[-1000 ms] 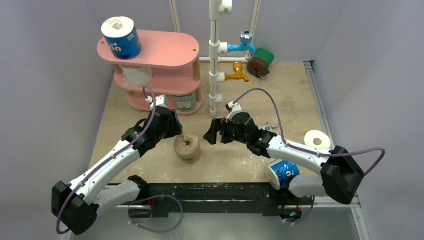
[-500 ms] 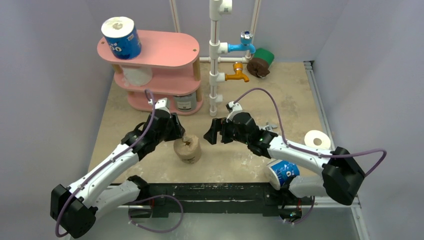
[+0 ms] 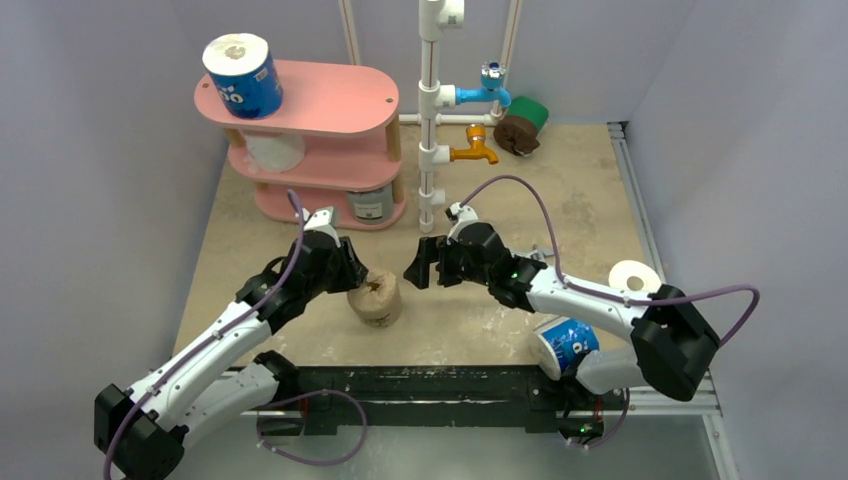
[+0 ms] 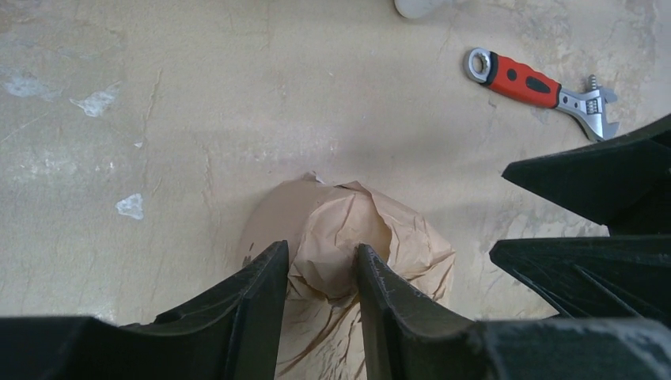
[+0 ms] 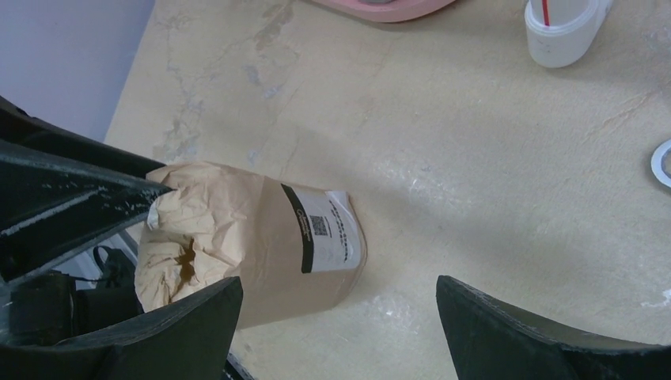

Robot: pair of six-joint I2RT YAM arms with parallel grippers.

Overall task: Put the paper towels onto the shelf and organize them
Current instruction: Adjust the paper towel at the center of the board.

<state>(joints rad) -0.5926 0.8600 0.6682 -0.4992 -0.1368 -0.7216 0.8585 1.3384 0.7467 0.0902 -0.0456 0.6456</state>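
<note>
A brown-wrapped paper towel roll (image 3: 376, 297) stands on the table in front of the arms. My left gripper (image 3: 362, 275) comes at it from the left, and its fingers pinch the crumpled brown paper (image 4: 356, 229) at the roll's top, which fills the gap between them (image 4: 320, 252). Just right of the same roll (image 5: 253, 237), my right gripper (image 3: 415, 270) is wide open with nothing between its fingers (image 5: 340, 289). The pink shelf (image 3: 330, 100) stands at the back left, with a blue roll (image 3: 243, 75) on top, a white roll (image 3: 275, 150) on the middle tier and a grey roll (image 3: 370, 203) at the bottom.
A white pipe frame with taps (image 3: 430, 110) rises right of the shelf. Green (image 3: 530, 113) and brown (image 3: 515, 133) rolls lie at the back right. A white roll (image 3: 636, 278) and a blue roll (image 3: 566, 345) sit by the right arm. A red-handled wrench (image 4: 542, 87) lies on the table.
My left gripper has moved onto the brown roll's top and narrowed its fingers on the paper. The right gripper has shifted slightly left and stays open.
</note>
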